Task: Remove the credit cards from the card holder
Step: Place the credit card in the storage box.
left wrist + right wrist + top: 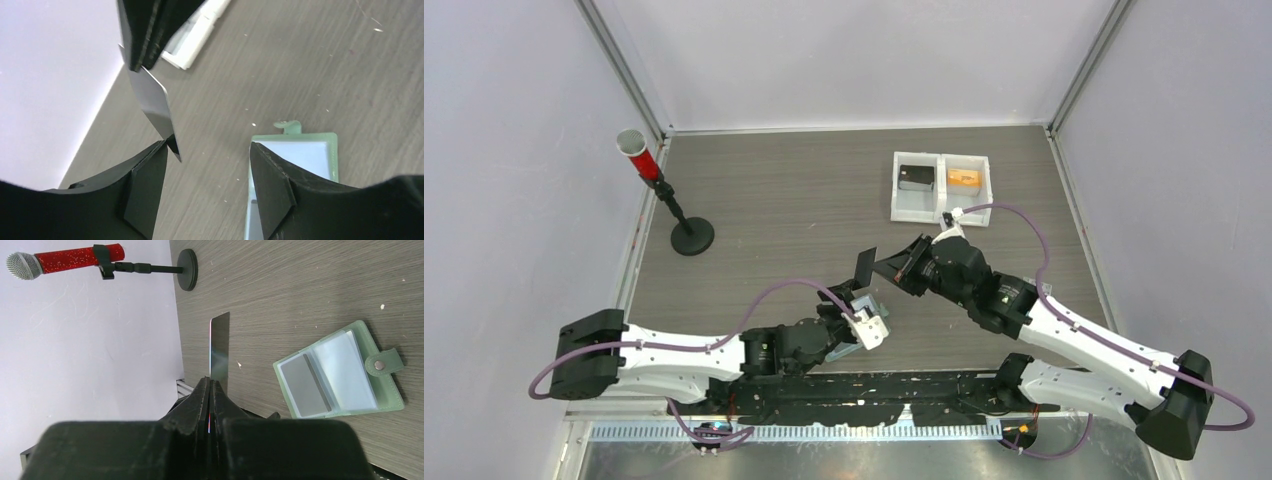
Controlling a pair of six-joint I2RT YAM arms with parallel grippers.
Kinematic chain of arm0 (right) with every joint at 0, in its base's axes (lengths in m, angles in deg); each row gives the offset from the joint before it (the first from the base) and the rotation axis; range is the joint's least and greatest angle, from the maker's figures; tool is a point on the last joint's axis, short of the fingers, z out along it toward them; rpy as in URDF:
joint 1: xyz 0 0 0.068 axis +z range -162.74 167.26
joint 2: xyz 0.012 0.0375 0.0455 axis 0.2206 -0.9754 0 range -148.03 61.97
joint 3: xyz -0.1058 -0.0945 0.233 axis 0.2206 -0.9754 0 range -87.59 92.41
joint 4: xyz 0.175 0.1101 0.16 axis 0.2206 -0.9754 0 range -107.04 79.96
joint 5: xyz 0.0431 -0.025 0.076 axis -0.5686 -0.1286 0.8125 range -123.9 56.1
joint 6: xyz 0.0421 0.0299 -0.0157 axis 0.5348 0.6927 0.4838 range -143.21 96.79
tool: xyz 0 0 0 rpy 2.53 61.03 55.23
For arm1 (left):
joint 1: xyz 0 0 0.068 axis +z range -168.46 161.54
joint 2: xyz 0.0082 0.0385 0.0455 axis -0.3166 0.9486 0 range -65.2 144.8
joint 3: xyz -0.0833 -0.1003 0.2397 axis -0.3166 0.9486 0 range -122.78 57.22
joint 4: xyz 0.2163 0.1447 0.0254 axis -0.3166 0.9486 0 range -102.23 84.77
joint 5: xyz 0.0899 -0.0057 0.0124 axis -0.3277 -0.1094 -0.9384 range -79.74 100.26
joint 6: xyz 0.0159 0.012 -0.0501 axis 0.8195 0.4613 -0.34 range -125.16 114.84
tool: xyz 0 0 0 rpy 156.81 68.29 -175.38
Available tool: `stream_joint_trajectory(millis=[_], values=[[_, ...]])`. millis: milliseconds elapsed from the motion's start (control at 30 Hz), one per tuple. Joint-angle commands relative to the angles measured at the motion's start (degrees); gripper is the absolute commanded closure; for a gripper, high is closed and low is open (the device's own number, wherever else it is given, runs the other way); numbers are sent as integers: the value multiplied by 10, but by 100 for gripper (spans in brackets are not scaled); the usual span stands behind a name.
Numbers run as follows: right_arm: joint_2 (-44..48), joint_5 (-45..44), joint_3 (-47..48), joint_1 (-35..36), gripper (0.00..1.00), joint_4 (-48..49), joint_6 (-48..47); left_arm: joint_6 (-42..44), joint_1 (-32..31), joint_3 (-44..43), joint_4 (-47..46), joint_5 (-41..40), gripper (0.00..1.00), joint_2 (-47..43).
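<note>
Right tool clamped on one credit card, left tool open at the card's free end.

Right tool (210, 382): jaws fully closed on a credit card (220, 347), which sticks out edge-on ahead of the fingertips, clear of the worktop (804, 200). Left tool (207, 150): jaws well apart, gripping nothing. The card's far corner sits just beside one finger (150, 175); contact not discernible. Card holder (387, 390) lies open and flat under the left tool, partly hidden behind its other finger. A second card (304, 385) sits in one pocket.

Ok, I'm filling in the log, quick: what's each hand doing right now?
Left hand: open, holding nothing.
Right hand: closed on a card.
</note>
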Motion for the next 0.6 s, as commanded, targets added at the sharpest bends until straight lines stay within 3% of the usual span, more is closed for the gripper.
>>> stream_joint_trajectory(millis=[0, 267, 467, 533, 567], values=[[10, 3, -5, -1, 95, 25, 7, 59, -14, -2, -140, -66, 37, 17], [12, 14, -15, -3, 95, 26, 7, 55, -15, 6, -169, -54, 46, 22], [15, 56, -33, -14, 95, 84, -29, 16, -15, 24, -167, -49, 84, 4], [17, 76, -40, -26, 95, 98, -73, -9, -14, 28, -144, -36, 98, -20], [22, 84, -44, -37, 94, 104, -82, -29, -14, 25, -112, -27, 100, -32]])
